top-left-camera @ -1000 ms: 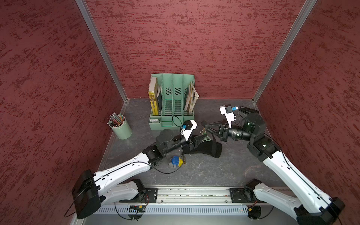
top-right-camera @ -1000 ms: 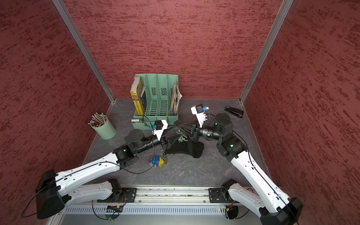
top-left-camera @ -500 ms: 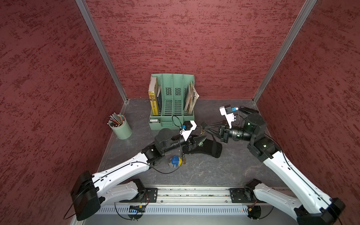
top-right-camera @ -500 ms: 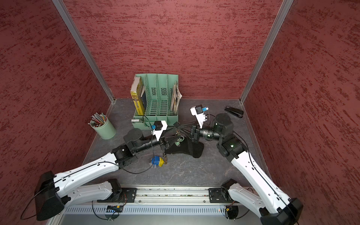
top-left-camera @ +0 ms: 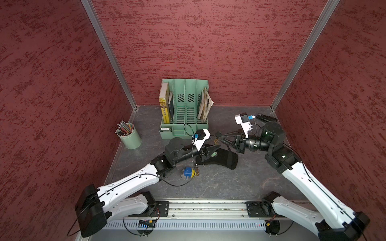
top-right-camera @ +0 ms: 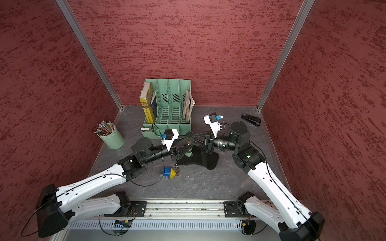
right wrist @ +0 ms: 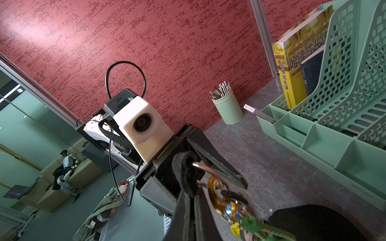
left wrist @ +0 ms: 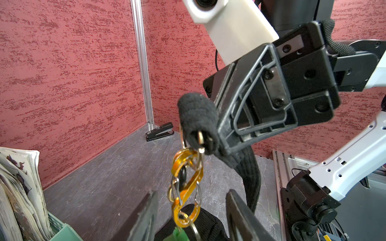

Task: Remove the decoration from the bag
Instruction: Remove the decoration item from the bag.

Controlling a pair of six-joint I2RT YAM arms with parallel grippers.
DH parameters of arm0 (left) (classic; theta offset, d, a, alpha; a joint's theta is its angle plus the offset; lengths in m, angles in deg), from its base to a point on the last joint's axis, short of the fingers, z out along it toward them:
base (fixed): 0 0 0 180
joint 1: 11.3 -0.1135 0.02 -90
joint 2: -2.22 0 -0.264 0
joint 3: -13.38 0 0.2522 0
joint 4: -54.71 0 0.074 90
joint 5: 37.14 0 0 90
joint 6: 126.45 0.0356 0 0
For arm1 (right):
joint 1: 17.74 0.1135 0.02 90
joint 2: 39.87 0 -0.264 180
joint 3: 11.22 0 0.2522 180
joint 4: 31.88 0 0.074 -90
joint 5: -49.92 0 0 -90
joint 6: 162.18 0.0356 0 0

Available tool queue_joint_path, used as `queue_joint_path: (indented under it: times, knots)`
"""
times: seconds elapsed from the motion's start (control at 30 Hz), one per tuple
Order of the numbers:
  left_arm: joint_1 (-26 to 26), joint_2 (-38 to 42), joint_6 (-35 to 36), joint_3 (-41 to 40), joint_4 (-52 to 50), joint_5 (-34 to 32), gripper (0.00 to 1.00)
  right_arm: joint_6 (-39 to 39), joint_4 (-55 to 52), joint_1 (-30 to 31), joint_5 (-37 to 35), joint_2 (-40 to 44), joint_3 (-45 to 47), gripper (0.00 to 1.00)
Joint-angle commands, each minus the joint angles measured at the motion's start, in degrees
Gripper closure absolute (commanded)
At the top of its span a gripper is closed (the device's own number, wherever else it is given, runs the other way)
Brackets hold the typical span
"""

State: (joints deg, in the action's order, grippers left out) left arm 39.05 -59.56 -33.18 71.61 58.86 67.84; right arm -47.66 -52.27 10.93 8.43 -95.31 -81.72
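The black bag (top-left-camera: 224, 159) (top-right-camera: 201, 159) lies on the table's middle. Its strap (left wrist: 251, 173) is lifted, and my right gripper (top-left-camera: 218, 135) (right wrist: 191, 194) is shut on the strap's looped end. An orange metal clasp (left wrist: 184, 187) (right wrist: 215, 194) hangs from that loop. Under it dangles a green decoration (top-left-camera: 213, 154) (top-right-camera: 189, 154). My left gripper (top-left-camera: 215, 148) (left wrist: 192, 193) is open, one finger on each side of the clasp without touching it. A blue and yellow charm (top-left-camera: 188, 172) (top-right-camera: 168, 172) lies on the table, left of the bag.
A green file organizer (top-left-camera: 184, 108) with books and papers stands at the back. A green pencil cup (top-left-camera: 129, 136) is at the left wall. A black stapler (top-left-camera: 266, 117) (left wrist: 159, 131) lies in the back right corner. Red walls enclose three sides.
The left gripper's jaws have narrowed a little around the hanging clasp. The right gripper still holds the strap up in the same place.
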Motion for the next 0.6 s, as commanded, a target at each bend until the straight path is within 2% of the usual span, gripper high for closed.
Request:
queue_joint_path:
  times: [0.0, 0.57]
  knots:
    - [-0.3, 0.9, -0.3, 1.6, 0.0, -0.4, 0.47, 0.1, 3.3, -0.1, 1.2, 0.8, 0.4, 1.0]
    - [-0.3, 0.8, -0.2, 1.7, 1.1, 0.0, 0.51, 0.6, 3.4, -0.2, 1.2, 0.9, 0.4, 1.0]
